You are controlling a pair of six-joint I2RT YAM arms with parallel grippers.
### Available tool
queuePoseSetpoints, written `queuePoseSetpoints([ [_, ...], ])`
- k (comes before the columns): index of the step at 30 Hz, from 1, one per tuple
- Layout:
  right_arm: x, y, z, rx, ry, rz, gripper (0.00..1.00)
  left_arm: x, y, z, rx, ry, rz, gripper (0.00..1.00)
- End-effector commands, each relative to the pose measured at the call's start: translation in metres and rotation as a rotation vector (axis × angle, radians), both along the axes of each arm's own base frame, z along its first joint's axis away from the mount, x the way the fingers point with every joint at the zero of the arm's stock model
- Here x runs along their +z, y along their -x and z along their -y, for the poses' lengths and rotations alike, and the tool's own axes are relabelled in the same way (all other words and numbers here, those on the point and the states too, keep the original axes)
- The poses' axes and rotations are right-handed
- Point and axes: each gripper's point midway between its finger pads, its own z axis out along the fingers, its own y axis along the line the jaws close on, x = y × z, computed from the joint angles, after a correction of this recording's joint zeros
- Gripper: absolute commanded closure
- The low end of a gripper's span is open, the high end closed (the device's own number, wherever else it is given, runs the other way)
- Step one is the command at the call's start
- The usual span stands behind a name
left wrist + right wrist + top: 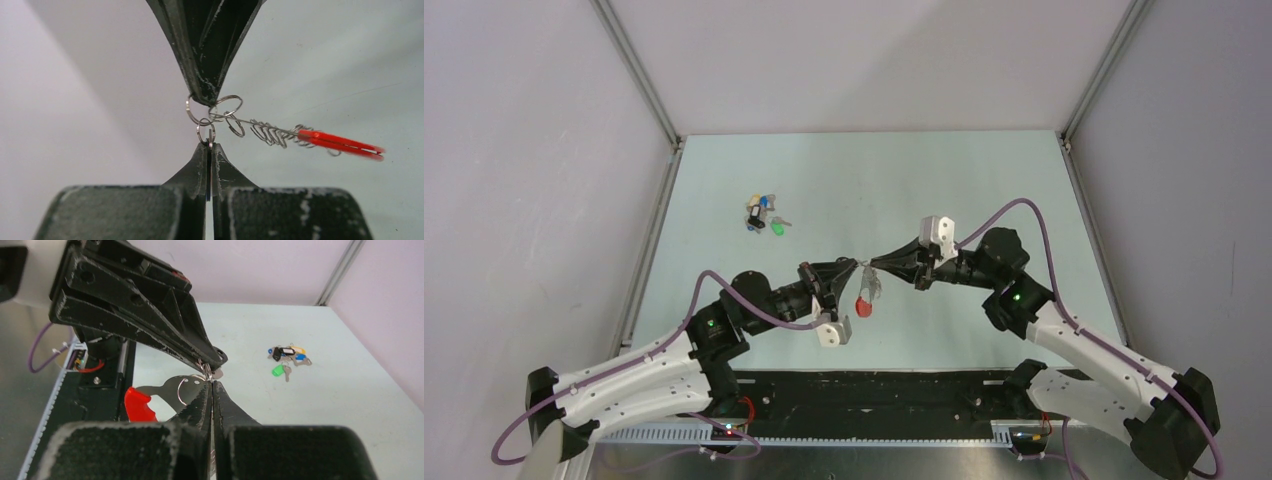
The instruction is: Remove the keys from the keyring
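Pinched the keyring (pixel 220 114) with left fingers (pixel 197 169) and right fingers (pixel 201 401), tip to tip. Hung over the open counter (pixel 944 170), far from its edges.

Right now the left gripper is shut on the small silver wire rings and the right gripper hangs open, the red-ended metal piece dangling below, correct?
No: the right gripper is also shut on the silver wire rings, as the right wrist view shows. The left gripper grips them and the red-ended metal piece dangles, as you say.
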Motion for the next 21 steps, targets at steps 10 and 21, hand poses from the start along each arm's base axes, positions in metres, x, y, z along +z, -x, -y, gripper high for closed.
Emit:
queuePoseSetpoints([
  [10,0.052,0.019,-0.011,0.133,-0.214,-0.083,1.0,0.013,0.003,0.002,-0.022,0.025,0.049,1.0],
  [21,0.043,0.039,-0.012,0.259,-0.152,-0.097,1.0,0.025,-0.003,-0.004,0.028,0.064,0.03,1.0],
])
